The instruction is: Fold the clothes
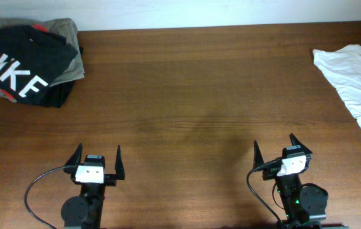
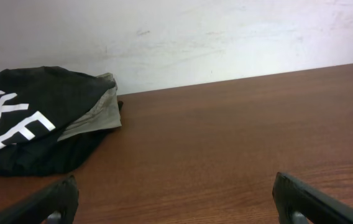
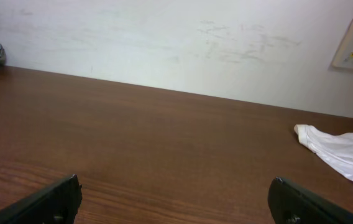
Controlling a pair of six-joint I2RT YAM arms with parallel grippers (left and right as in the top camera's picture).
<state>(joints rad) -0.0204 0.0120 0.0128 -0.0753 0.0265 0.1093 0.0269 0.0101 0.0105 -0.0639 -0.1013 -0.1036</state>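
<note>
Trouble, as I judge it, lies in the pile at the far left corner of the tabletop (image 1: 193, 95). The black NIKE T-shirt (image 1: 21, 63) sits bunched over a grey garment (image 1: 69, 38), the two touching and partly tucked together. A pinch taken too deep would likely bring the grey cloth up with the shirt. A pull started so close to the left edge could drag part of the pile over it. The shirt is crumpled enough that I cannot pick out a hem or sleeve to aim for, so a blind grab may leave it twisted once I try to spread it. A white garment (image 1: 358, 83) lies along the right edge, well apart from all this. Both arms are held well above the tabletop at the near edge, pointing toward the far edge. My left hand (image 1: 98, 151) is spread wide and empty, and my right hand (image 1: 274, 142) is likewise spread and empty, neither near any cloth.
</note>
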